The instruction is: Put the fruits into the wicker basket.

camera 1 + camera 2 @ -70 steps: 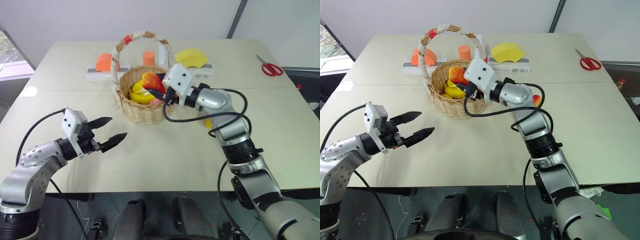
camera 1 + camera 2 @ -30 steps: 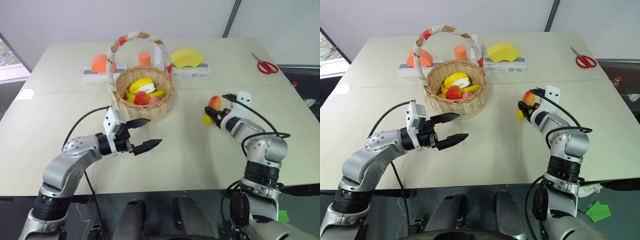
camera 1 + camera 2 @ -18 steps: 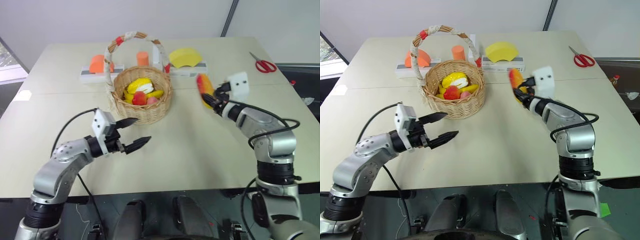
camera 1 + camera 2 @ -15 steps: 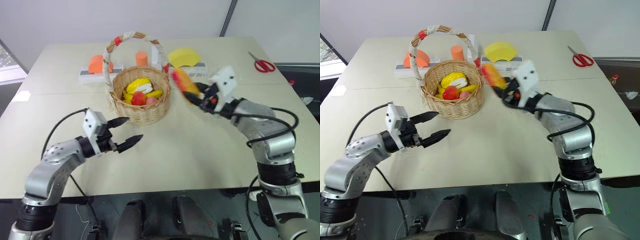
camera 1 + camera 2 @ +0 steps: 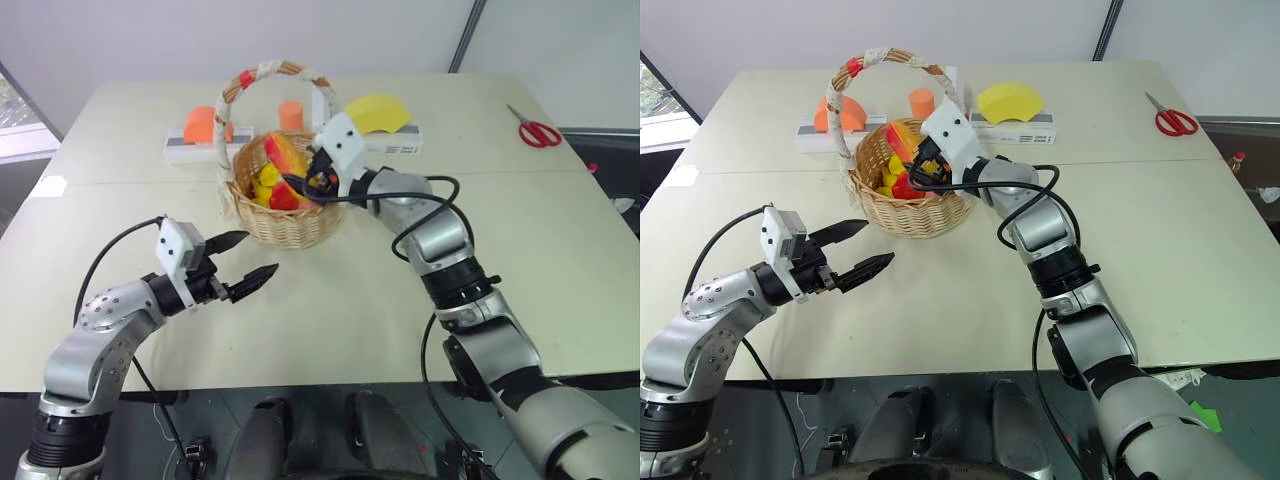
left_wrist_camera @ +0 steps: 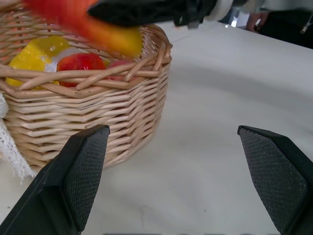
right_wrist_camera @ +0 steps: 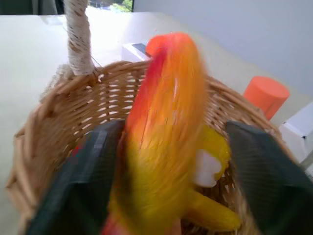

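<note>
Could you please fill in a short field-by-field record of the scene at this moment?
basket: wicker basket on the table, holding a banana bunch and a red fruit
mango: yellow-red mango above the basket's opening, between the right claw's open fingers
left claw: left claw open, empty, in front of the basket
behind the basket: orange foam shapes and a yellow one on white bases
far right: red scissors

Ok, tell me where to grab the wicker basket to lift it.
Probably the top of its arched handle, coming from straight above with the gripper closing across the wrapped band. The handle stands upright over the middle and looks thin enough to close on. The wicker basket itself looks too wide, and its wall is rounded.
</note>
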You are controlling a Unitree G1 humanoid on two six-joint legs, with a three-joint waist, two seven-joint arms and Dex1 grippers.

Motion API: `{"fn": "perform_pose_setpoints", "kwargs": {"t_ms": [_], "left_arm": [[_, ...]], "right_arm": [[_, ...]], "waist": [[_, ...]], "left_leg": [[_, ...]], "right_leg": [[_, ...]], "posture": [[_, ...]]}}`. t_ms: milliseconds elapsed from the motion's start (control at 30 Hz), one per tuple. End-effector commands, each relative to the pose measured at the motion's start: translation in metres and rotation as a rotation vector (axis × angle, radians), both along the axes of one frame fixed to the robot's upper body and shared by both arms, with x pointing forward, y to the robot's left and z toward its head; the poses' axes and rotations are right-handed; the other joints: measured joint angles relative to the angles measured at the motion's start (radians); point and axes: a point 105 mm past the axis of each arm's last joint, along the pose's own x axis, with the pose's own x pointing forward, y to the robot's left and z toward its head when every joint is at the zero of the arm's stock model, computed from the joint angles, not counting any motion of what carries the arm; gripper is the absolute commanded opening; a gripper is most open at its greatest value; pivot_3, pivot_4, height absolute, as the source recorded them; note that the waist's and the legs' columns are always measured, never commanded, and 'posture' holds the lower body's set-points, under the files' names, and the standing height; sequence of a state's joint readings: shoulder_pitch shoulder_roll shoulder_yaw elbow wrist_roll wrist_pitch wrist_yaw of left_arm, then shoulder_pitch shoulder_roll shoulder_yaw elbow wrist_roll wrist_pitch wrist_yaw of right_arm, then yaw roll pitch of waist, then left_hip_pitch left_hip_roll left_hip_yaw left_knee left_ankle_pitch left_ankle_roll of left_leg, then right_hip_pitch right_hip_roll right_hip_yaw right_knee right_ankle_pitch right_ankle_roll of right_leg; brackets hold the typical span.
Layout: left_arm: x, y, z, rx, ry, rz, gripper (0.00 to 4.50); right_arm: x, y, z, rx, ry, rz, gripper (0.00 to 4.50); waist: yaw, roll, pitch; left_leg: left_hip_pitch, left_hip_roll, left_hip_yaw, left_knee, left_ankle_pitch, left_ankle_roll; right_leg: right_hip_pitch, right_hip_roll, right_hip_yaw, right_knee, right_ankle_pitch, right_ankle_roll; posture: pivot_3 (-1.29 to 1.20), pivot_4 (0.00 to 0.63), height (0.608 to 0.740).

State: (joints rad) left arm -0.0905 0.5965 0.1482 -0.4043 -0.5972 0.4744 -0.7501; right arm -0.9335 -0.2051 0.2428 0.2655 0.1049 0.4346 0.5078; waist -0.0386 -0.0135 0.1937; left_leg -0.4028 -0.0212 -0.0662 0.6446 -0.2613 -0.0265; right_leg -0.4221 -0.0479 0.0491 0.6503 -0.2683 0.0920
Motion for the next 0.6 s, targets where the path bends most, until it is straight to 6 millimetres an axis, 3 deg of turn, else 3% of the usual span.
{"fn": "perform_pose_setpoints", "kwargs": {"t_ms": [33, 133, 233, 300, 500, 600], "left_arm": [[-0.004, -0.002, 0.009, 0.002, -0.051, 0.001, 4.50], [-0.005, -0.002, 0.009, 0.002, -0.050, 0.006, 4.50], [-0.006, -0.002, 0.011, -0.013, -0.053, 0.006, 4.50], [-0.005, -0.003, 0.016, -0.050, -0.063, 0.004, 4.50], [0.000, -0.004, 0.018, -0.070, -0.062, -0.002, 4.50], [0.002, -0.006, 0.019, -0.078, -0.068, -0.004, 4.50]], "right_arm": [[-0.015, -0.003, 0.038, 0.081, -0.124, 0.065, 4.48], [-0.029, -0.012, 0.039, 0.112, -0.105, 0.119, 4.48], [-0.029, -0.049, 0.031, 0.170, -0.021, 0.010, 4.48], [-0.026, -0.060, 0.031, 0.227, 0.009, -0.048, 4.48], [-0.003, -0.058, 0.025, 0.276, 0.013, -0.163, 4.48], [0.011, -0.047, 0.025, 0.308, -0.001, -0.173, 4.48]], "waist": [[-0.001, 0.000, 0.000], [-0.001, 0.000, 0.000], [0.002, 0.000, 0.000], [0.002, 0.000, 0.000], [-0.012, 0.000, 0.000], [-0.009, 0.000, 0.000]], "left_leg": [[-0.005, 0.000, 0.000, 0.002, 0.000, -0.001], [-0.007, 0.000, 0.000, 0.002, 0.001, -0.001], [-0.006, 0.001, 0.000, 0.002, 0.001, -0.001], [-0.006, 0.000, 0.000, 0.002, 0.001, -0.001], [-0.003, 0.002, 0.001, 0.001, 0.002, -0.002], [-0.003, 0.002, 0.001, 0.002, 0.003, -0.004]], "right_leg": [[-0.006, 0.000, 0.000, 0.002, 0.000, 0.000], [-0.008, 0.000, 0.000, 0.003, 0.000, 0.000], [-0.007, 0.000, 0.000, 0.003, 0.000, 0.000], [-0.007, 0.000, 0.000, 0.003, 0.000, 0.000], [-0.007, 0.004, 0.001, 0.005, 0.001, -0.001], [-0.007, 0.004, 0.000, 0.008, 0.001, -0.001]], "posture": [[0.00, 0.150, 0.740], [0.00, 0.150, 0.740], [0.00, 0.150, 0.740], [0.00, 0.150, 0.740], [0.00, 0.150, 0.740], [0.00, 0.150, 0.740]]}}
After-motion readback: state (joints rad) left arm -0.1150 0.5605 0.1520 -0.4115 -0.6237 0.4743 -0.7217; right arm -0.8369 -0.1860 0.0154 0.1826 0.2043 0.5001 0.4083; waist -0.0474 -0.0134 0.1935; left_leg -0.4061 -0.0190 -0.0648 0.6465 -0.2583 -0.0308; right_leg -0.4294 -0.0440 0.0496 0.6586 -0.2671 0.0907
